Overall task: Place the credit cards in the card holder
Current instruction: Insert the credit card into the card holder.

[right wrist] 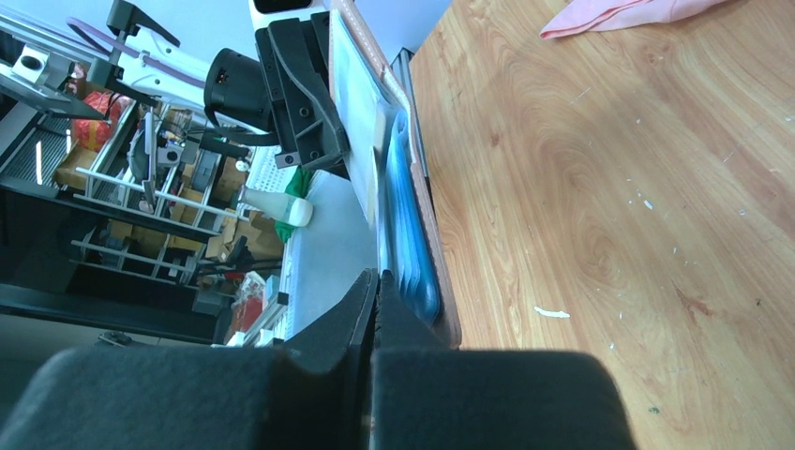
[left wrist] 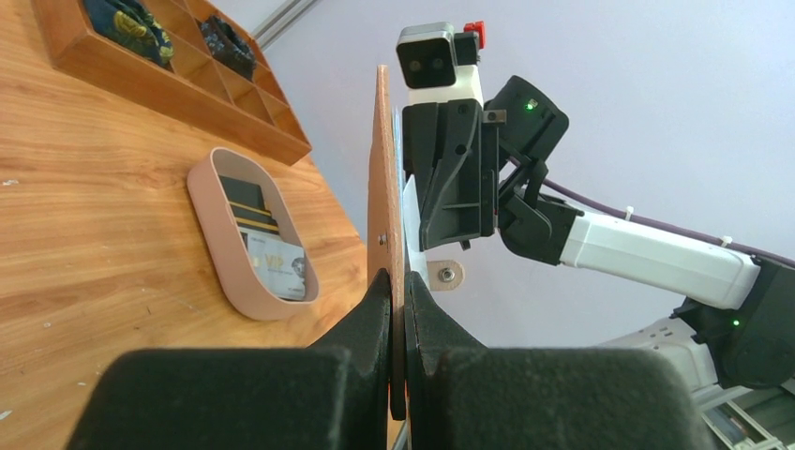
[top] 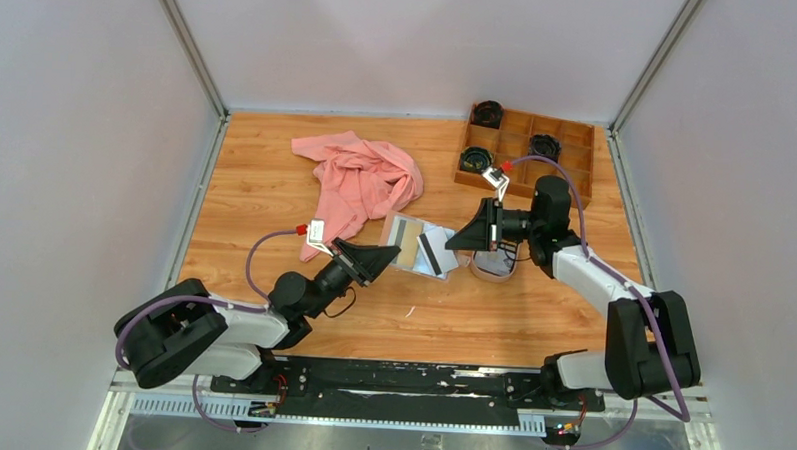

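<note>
The card holder (top: 417,244) is spread open over the middle of the table (top: 276,191), between both arms. The left gripper (left wrist: 397,281) pinches its tan edge, and the right gripper (right wrist: 375,281) holds a white card with a black stripe. Credit cards (left wrist: 265,246) lie in the oval tray (left wrist: 211,234).

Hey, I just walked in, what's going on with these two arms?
The left arm holds the card holder open above the table. The left claw pinches one edge and the right claw pinches a white card with a dark stripe. The other cards lie in the tray by the right arm.
</note>
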Controlling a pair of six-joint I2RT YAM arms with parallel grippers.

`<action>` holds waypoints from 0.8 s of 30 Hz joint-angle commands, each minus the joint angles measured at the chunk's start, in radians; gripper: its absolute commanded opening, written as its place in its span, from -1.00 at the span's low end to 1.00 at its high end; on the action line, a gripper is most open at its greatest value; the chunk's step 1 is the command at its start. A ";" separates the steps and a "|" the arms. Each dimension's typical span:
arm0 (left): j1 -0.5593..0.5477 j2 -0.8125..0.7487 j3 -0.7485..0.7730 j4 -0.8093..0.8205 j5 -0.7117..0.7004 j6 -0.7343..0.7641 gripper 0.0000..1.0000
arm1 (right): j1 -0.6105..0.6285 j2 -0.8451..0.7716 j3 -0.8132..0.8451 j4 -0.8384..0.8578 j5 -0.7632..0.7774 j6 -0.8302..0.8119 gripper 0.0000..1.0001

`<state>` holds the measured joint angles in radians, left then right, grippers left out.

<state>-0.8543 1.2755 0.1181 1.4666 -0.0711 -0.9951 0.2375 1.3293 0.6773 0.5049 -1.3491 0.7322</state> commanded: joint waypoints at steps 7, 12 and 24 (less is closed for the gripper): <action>-0.020 0.030 0.057 0.050 0.025 0.026 -1.00 | 0.003 0.013 -0.005 -0.001 0.035 -0.006 -1.00; -0.039 0.053 0.083 0.050 0.016 0.022 -1.00 | -0.007 0.015 -0.010 0.068 0.067 0.053 -1.00; -0.069 0.102 0.149 0.054 -0.055 -0.014 -1.00 | -0.046 0.053 -0.064 0.427 0.168 0.361 -1.00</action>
<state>-0.9009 1.3563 0.2115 1.4643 -0.1062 -0.9958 0.2066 1.3594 0.6376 0.7670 -1.2598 0.9714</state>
